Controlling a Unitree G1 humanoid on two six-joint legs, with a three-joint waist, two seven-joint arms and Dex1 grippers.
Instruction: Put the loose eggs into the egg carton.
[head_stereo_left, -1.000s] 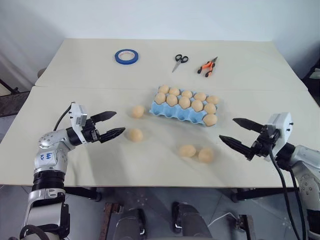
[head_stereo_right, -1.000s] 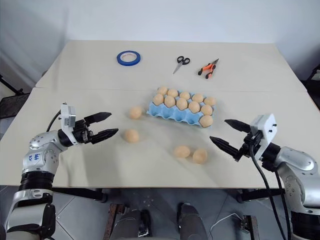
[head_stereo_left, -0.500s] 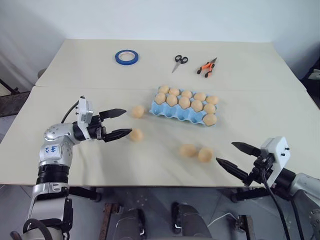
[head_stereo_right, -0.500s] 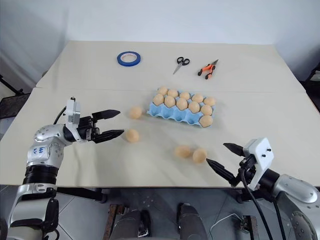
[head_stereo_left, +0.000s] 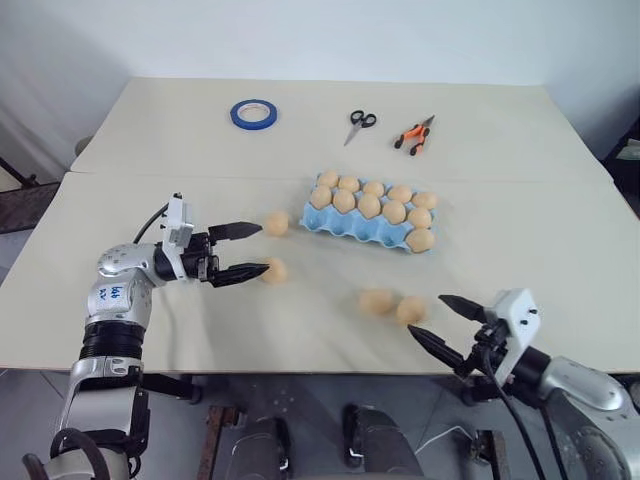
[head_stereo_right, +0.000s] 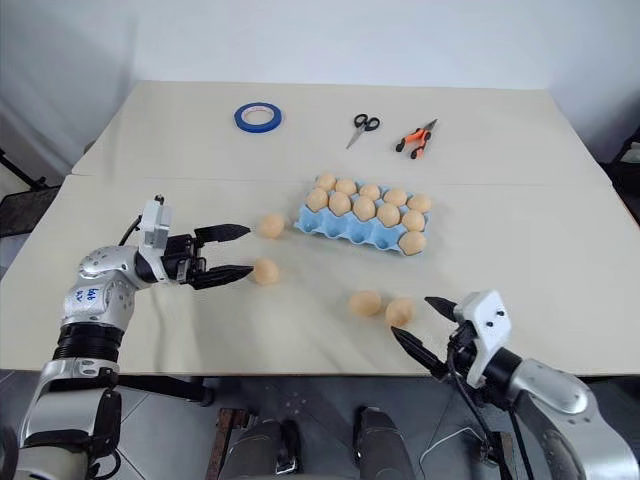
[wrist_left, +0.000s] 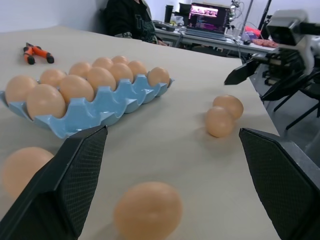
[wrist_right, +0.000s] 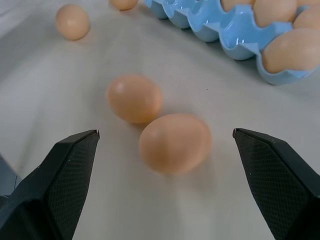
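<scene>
Both arms have closed in on loose eggs over the last second. The left gripper (head_stereo_left: 252, 250) has slid along the table (head_stereo_left: 150, 130) toward the carton, and its spread fingers now bracket the egg (head_stereo_left: 273, 270) lying in front of the carton's left end; the lower fingertip sits just beside that egg, though nothing is clamped yet. A second egg (head_stereo_left: 277, 223) lies just off the carton's (head_stereo_left: 352, 226) left end, past the upper finger.

The right gripper (head_stereo_left: 441, 320) has dropped low and pulled back toward the near table edge, turning to face the pair of eggs at front centre. Its jaws are released wide, and in the right wrist view the nearer egg (wrist_right: 175, 143) sits squarely between them, with its neighbour (wrist_right: 134, 98) touching or almost touching it behind (a crowded pick, I'd judge, since closing could nudge the neighbour).

So four eggs remain on the table, the carton holds eleven, and its front row of cups looks mostly empty. Both hands appear to be lining up a grasp; neither carries anything. The tape (head_stereo_left: 253, 113), scissors (head_stereo_left: 359, 122) and pliers (head_stereo_left: 415, 132) lie far back, out of the way.
</scene>
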